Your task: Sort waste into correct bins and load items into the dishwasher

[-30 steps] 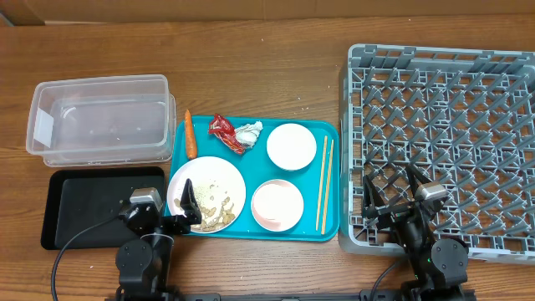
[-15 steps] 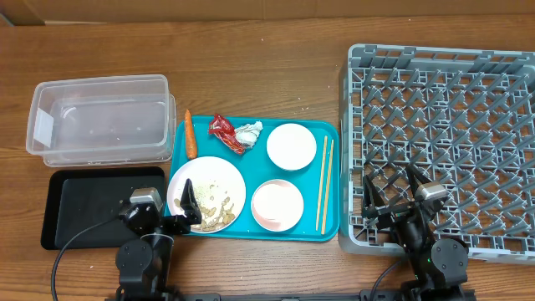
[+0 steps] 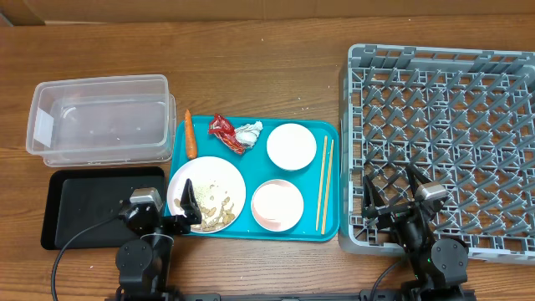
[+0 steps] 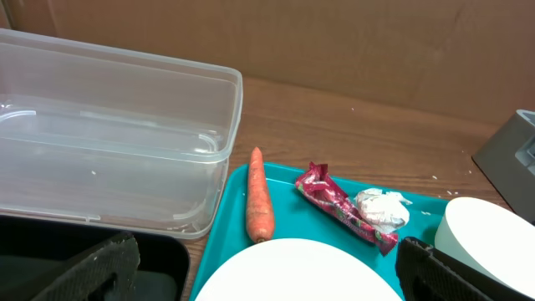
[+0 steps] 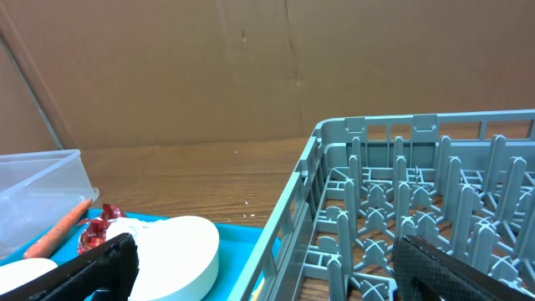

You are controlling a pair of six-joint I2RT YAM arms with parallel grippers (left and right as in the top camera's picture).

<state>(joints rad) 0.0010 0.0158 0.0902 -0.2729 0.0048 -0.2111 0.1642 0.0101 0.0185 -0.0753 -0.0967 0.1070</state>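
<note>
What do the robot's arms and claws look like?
Both arms are black and chunky, each with a small silver-grey block on top. The left gripper and right gripper have two black, rough-looking fingers. A black cable loops beside the left arm.

Open table (image 3: 251, 67) behind the tray (image 3: 311, 191), from tub (image 3: 100, 80) to rack (image 3: 355, 125): free passage from above. Packed close on the tray: plate (image 3: 219, 171) near left, pink bowl (image 3: 277, 205) just beside, white bowl (image 3: 292, 146) behind, chopsticks (image 3: 324, 184) along the right edge. Leaves only slim gaps. Hemmed in on the left strip, hard by the tub wall: carrot (image 3: 190, 135). Wrapper (image 3: 224, 134) touching tissue (image 3: 248, 132), squeezed between carrot and white bowl. Tub and black tray (image 3: 84, 201) open-topped, reachable from above. Rack floor studded with upright pegs (image 3: 451, 125), narrow lanes between.
</note>
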